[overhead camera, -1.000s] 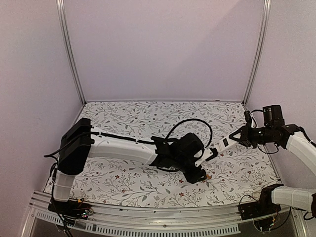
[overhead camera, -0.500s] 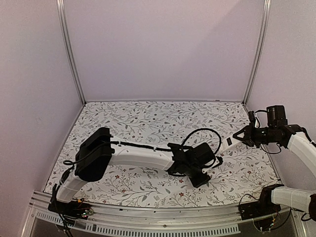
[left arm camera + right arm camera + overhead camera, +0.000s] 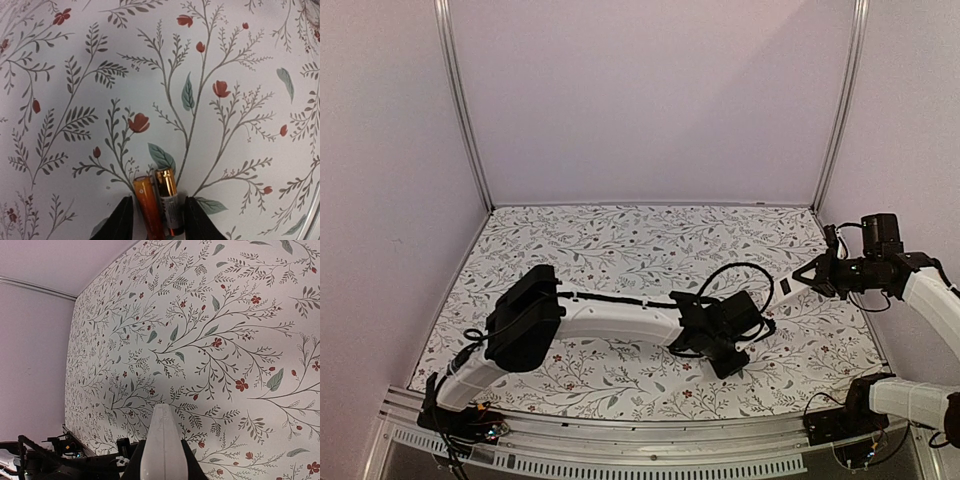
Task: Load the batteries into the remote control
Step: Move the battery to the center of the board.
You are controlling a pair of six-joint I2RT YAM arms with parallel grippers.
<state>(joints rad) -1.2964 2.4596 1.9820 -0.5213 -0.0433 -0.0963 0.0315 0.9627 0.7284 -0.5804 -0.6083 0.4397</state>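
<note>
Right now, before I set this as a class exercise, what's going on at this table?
Two robot arms are working on loading a remote. The left gripper is down on the floral tablecloth, its jaws either side of two batteries lying side by side. Whether it already pinches them is unclear. The right gripper is shut on the white remote control, holding it up above the table's right side.

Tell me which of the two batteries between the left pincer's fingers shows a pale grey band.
The right-hand battery in the left wrist view: copper-gold far end, pale grey band below it. The orange battery beside it shows no band.
</note>
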